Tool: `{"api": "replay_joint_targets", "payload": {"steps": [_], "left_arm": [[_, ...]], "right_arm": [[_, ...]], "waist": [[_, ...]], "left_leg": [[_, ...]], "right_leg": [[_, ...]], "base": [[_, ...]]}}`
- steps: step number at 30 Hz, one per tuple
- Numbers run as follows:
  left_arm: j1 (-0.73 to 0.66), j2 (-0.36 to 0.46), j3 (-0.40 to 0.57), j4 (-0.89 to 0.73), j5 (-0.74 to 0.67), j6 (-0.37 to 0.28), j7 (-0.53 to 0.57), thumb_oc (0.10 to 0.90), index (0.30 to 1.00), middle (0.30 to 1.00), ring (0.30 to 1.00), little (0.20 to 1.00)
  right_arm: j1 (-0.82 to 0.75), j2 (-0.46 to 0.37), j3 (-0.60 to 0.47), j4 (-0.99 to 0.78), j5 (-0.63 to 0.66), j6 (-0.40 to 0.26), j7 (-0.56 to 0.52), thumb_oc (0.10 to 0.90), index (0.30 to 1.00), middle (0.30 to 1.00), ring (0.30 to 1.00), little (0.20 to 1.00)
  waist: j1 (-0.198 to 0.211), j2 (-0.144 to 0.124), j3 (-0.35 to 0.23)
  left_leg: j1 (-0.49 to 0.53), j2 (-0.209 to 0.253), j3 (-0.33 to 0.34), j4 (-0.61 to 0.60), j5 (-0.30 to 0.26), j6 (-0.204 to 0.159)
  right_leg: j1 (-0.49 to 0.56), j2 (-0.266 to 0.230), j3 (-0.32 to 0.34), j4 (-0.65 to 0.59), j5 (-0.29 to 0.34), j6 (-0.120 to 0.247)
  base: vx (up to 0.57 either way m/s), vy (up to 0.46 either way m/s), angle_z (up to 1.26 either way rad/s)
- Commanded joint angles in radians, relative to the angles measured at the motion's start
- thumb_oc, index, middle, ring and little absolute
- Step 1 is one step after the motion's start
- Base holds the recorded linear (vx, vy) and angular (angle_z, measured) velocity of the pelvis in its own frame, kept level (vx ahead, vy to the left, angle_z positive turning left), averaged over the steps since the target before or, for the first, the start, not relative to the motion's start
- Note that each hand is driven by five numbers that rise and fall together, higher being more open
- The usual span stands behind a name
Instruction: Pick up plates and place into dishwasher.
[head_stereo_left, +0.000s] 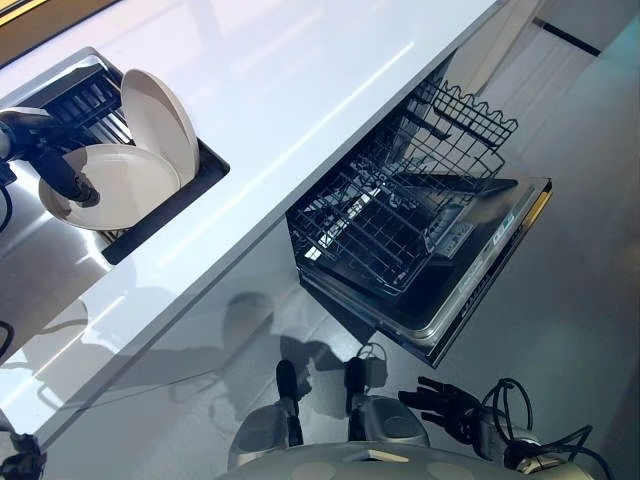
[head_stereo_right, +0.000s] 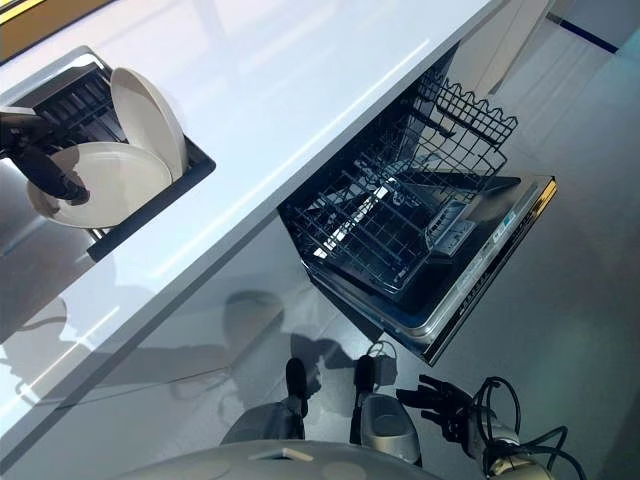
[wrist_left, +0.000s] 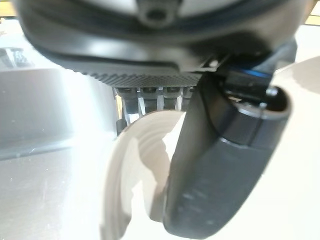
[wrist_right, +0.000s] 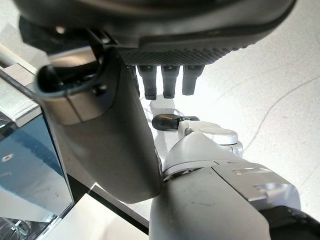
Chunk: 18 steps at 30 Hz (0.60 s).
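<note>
Two cream plates stand in a dark dish rack (head_stereo_left: 205, 168) in the sink set into the white counter. One plate (head_stereo_left: 160, 118) stands on edge; the other plate (head_stereo_left: 125, 185) leans low in front of it. My left hand (head_stereo_left: 62, 168) is on the low plate's left rim. In the left wrist view its thumb (wrist_left: 220, 165) lies across the plate's face (wrist_left: 135, 165) and its fingers (wrist_left: 150, 97) reach behind the rim, not yet pinching it. My right hand (head_stereo_left: 445, 405) hangs low at the right with its fingers (wrist_right: 170, 80) relaxed, holding nothing.
The dishwasher door (head_stereo_left: 490, 270) is folded down to the right of the counter (head_stereo_left: 330, 90). Its wire lower rack (head_stereo_left: 390, 225) is pulled out over the door, and an upper rack (head_stereo_left: 468, 112) sticks out behind. Grey floor lies in front.
</note>
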Motion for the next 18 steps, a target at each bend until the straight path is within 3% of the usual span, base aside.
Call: {"api": "replay_joint_targets", "payload": {"steps": [1,2,3,4,5,6,7,18], "left_arm": [[-0.13,0.085,0.021,0.069,0.031,0.02,-0.023,0.8,0.9,0.9,0.9,0.9],[-0.136,0.084,0.013,0.07,0.024,0.026,-0.034,0.8,0.9,0.9,0.9,0.9],[-0.148,0.082,0.004,0.069,0.019,0.031,-0.042,0.751,0.858,0.858,0.858,0.851],[-0.154,0.081,-0.001,0.068,0.017,0.03,-0.042,0.591,0.721,0.721,0.721,0.691],[-0.161,0.08,-0.007,0.067,0.011,0.03,-0.035,0.504,0.646,0.646,0.646,0.604],[-0.165,0.079,-0.009,0.069,0.003,0.026,-0.029,0.21,0.394,0.394,0.394,0.31],[-0.167,0.079,-0.01,0.069,0.001,0.026,-0.03,0.1,0.3,0.3,0.3,0.2],[-0.195,0.088,-0.02,0.052,-0.043,0.02,-0.013,0.1,0.3,0.3,0.3,0.2]], "right_arm": [[0.12,-0.064,0.034,0.032,0.0,0.007,0.013,0.8,0.9,0.9,0.9,0.9],[0.121,-0.066,0.033,0.033,0.0,0.006,0.015,0.8,0.9,0.9,0.9,0.9],[0.122,-0.068,0.031,0.032,-0.001,0.005,0.016,0.8,0.9,0.9,0.9,0.9],[0.122,-0.068,0.031,0.031,-0.001,0.005,0.016,0.8,0.9,0.9,0.9,0.9],[0.124,-0.067,0.03,0.031,-0.001,0.005,0.016,0.8,0.9,0.9,0.9,0.9],[0.125,-0.066,0.029,0.034,-0.002,0.004,0.015,0.8,0.9,0.9,0.9,0.9],[0.124,-0.066,0.029,0.035,-0.002,0.005,0.015,0.8,0.9,0.9,0.9,0.9],[0.136,-0.059,0.015,0.042,0.0,0.018,0.007,0.8,0.9,0.9,0.9,0.9]], "waist": [[-0.007,0.014,-0.012],[-0.007,0.015,-0.012],[-0.008,0.017,-0.014],[-0.008,0.018,-0.015],[-0.007,0.018,-0.017],[-0.007,0.02,-0.021],[-0.006,0.02,-0.022],[-0.001,0.04,-0.088]], "left_leg": [[0.0,0.01,0.03,0.073,-0.091,-0.019],[-0.001,0.01,0.03,0.073,-0.091,-0.019],[0.0,0.009,0.031,0.071,-0.091,-0.019],[0.0,0.008,0.03,0.07,-0.091,-0.019],[0.002,0.006,0.029,0.069,-0.091,-0.019],[0.007,0.005,0.028,0.066,-0.092,-0.019],[0.009,0.005,0.028,0.064,-0.092,-0.019],[0.061,-0.012,0.021,0.021,-0.093,-0.023]], "right_leg": [[-0.058,-0.088,0.034,0.017,0.078,0.167],[-0.057,-0.088,0.033,0.017,0.078,0.167],[-0.056,-0.09,0.032,0.016,0.078,0.168],[-0.056,-0.09,0.031,0.016,0.078,0.169],[-0.055,-0.091,0.029,0.017,0.078,0.169],[-0.052,-0.092,0.028,0.017,0.077,0.17],[-0.051,-0.092,0.026,0.017,0.077,0.17],[-0.012,-0.088,0.024,0.008,0.063,0.171]], "base": [[0.0,0.0,0.0],[0.0,0.0,0.0],[0.0,0.0,0.0],[0.0,0.0,0.0],[0.0,0.0,0.0],[0.0,0.0,0.0],[0.0,0.0,0.0],[0.0,-0.014,0.0]]}}
